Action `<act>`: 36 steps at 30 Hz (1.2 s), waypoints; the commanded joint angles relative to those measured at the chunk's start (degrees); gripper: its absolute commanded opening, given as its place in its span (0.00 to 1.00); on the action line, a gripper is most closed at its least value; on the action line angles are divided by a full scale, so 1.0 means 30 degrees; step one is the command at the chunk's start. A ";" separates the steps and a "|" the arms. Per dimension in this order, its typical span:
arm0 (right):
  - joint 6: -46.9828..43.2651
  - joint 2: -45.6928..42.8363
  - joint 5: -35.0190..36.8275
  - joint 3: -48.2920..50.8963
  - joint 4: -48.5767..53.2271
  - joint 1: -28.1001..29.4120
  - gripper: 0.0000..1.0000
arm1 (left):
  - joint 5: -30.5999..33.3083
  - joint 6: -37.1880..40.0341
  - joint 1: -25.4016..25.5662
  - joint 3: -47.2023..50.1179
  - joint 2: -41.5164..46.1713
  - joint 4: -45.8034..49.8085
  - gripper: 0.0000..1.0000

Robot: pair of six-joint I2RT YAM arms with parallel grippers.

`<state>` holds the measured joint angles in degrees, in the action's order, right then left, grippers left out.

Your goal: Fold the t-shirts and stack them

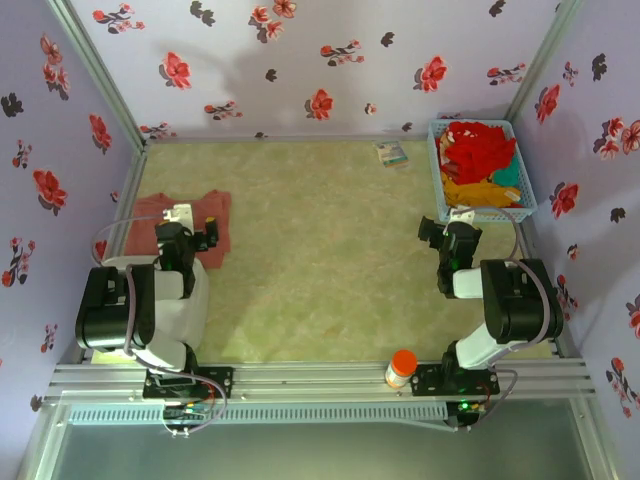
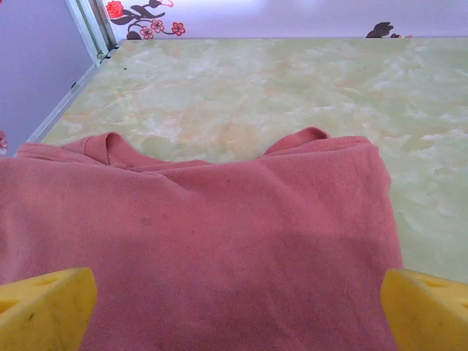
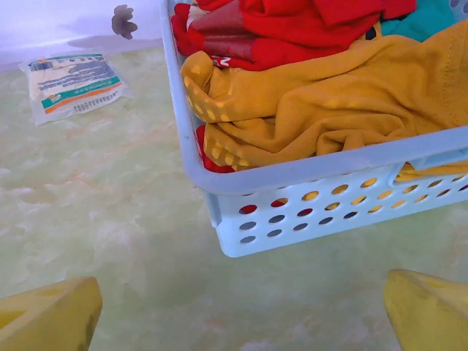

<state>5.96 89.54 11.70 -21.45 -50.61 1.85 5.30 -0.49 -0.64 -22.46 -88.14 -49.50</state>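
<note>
The salmon-pink t-shirt lies flat at the desk's nine o'clock. The left claw hangs over it with its jaws spread wide, holding nothing. The red t-shirt sits bunched in the basket at two o'clock, on mustard cloth; the red may be more than one piece. The right claw, also wide and empty, faces the basket's near wall.

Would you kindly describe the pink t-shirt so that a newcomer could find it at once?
Start at the green marbled table, then go to its left edge. The salmon-pink t-shirt lies there alone, flat on the surface. Unlike the red and yellow clothes, it is not heaped in the blue basket at the far right.
</note>
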 commanded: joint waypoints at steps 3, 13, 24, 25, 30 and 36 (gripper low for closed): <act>-0.0347 -0.0027 -0.0214 -0.0335 0.0056 -0.0147 0.99 | -0.0155 -0.0100 0.0077 -0.0160 -0.0102 -0.0164 1.00; -0.0345 -0.0024 -0.0210 -0.0337 0.0057 -0.0147 0.99 | -0.0150 -0.0099 0.0076 -0.0160 -0.0110 -0.0178 1.00; -0.0345 -0.0025 -0.0217 -0.0320 0.0082 -0.0147 0.99 | -0.0108 -0.0042 0.0116 -0.0184 -0.0101 -0.0142 1.00; -0.0345 -0.0028 -0.0218 -0.0324 0.0083 -0.0147 0.99 | -0.0119 -0.0081 0.0126 -0.0183 -0.0096 -0.0142 1.00; -0.0345 -0.0043 -0.0230 -0.0321 0.0072 -0.0147 0.99 | 0.0054 0.0010 0.0194 -0.0131 -0.0112 -0.0201 1.00; -0.0334 -0.0476 -0.0135 -0.0614 0.0932 -0.0147 0.99 | 0.0414 0.0189 0.0429 -0.0116 0.0081 -0.0169 1.00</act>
<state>5.96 89.52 11.70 -21.56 -50.30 1.85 5.58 -0.47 -0.16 -22.46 -88.14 -49.50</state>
